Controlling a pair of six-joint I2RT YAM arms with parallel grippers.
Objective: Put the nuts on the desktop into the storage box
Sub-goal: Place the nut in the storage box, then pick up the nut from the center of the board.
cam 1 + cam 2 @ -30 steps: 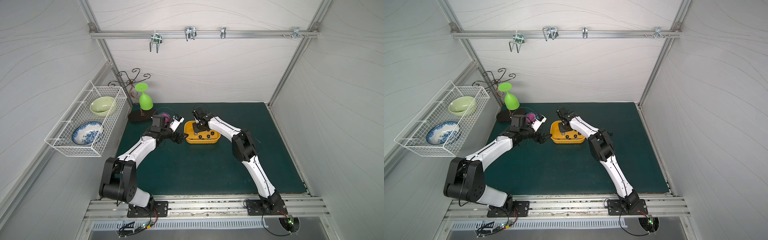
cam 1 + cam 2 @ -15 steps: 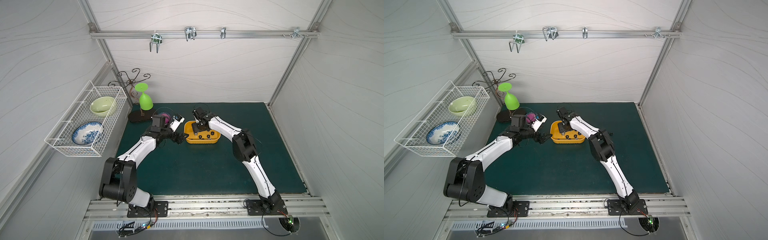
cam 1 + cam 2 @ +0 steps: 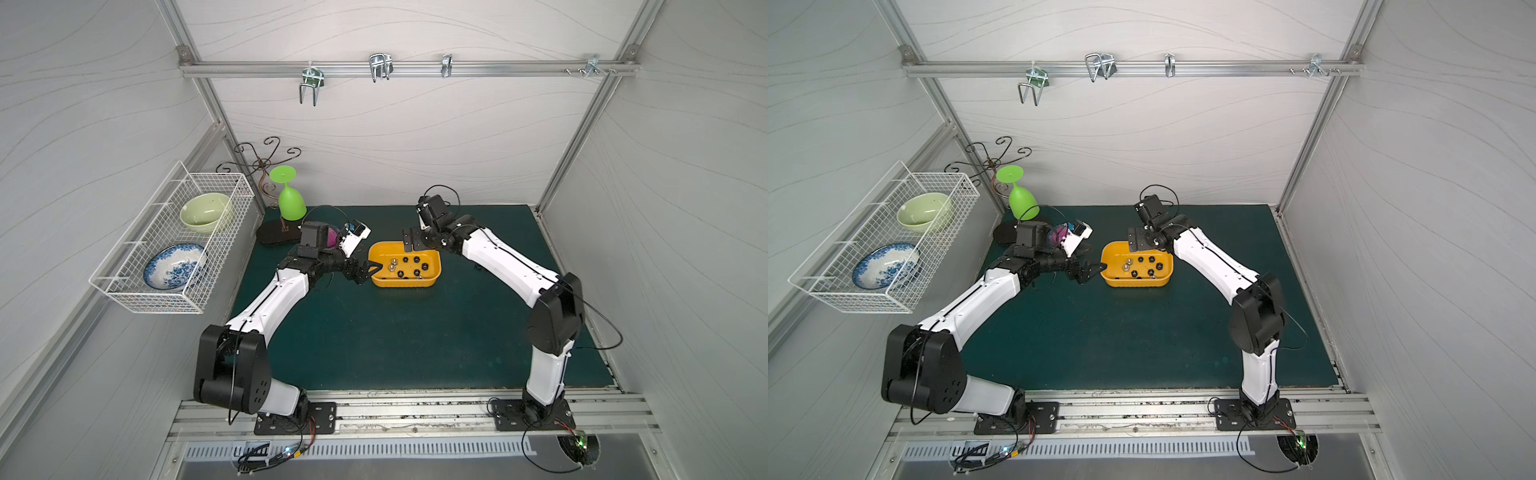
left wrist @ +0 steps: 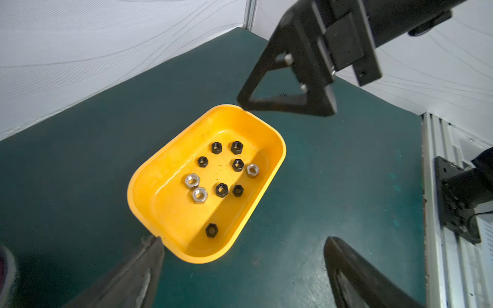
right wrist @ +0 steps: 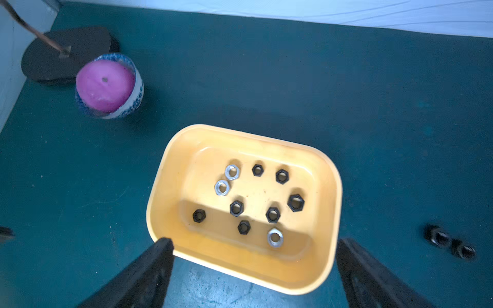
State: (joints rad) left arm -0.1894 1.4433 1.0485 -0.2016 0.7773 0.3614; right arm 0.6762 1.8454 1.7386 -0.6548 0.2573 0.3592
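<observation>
My right gripper point(image 5: 254, 241) now gapes, newly released over the storage box point(image 5: 240, 130); left gripper point(image 4: 242, 240) likewise spread, empty; two nuts point(image 5: 438, 237) wait lower right.

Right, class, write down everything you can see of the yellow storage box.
The storage box is a shallow yellow-orange tray, glossy like plastic, rectangular with rounded corners and a raised rim. It sits flat on the desktop, towards the back. Ten nuts lie loose on its floor: seven black, three silver. The open left gripper is well higher than its rim, not touching it. The open right gripper hangs above its edge.
</observation>
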